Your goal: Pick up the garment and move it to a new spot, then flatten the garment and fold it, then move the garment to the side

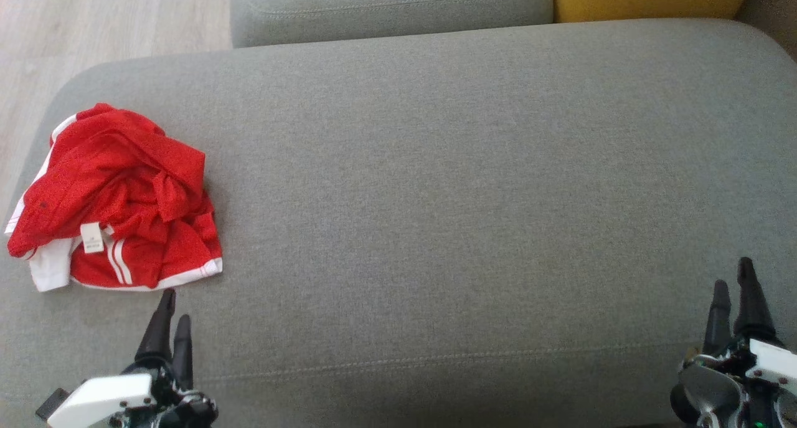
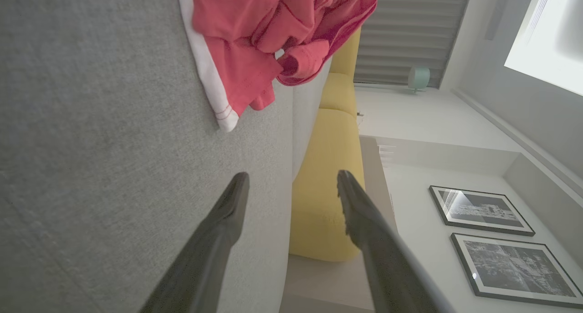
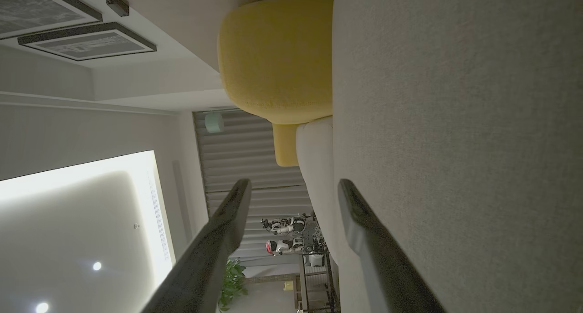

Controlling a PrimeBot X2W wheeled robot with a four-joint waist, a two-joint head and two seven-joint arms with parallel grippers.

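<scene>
Grey cushion (image 1: 467,197) under crumpled red garment (image 1: 118,191)

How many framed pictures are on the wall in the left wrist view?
2. One framed picture sits at that view's lower right, a second framed picture just below it. More may be hidden.

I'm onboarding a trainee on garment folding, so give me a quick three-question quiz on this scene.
1. True or false: the red garment lies folded flat on the grey sofa seat.
2. Which is nearer the garment? A. left gripper B. right gripper
3. Fill in: the left gripper's jaws stand ____.
Key: 1 false, it is crumpled; 2 A; 3 open.
</scene>
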